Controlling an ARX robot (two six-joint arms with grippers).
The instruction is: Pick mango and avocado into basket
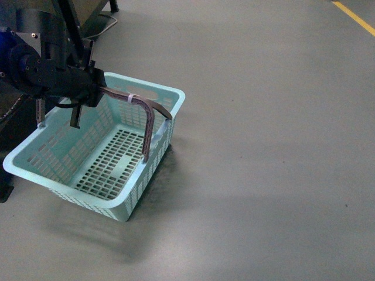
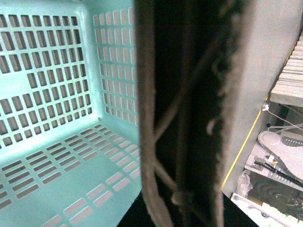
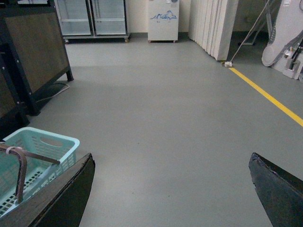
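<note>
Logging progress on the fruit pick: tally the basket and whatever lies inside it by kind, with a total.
Light teal slotted plastic basket: 1
Fruit inside it: 0
Total: 1

**No readable text, numbers or brands in any view**

Right wrist view: the white cabinet (image 3: 163, 21) at the far wall has a blue graphic (image 3: 164, 15) on its front. It is too small to make out as letters or a logo. The yellow line (image 3: 267, 97) on the floor (image 3: 180, 123) is a plain stripe with no characters, and it also shows at the top corner of the front view.

Front view: the white band (image 1: 133, 98) sits on the brown handle (image 1: 153, 111) of the basket (image 1: 176, 95). No print can be made out on it.

Left wrist view: the gear beside the basket is blurred and nothing on it is legible.
</note>
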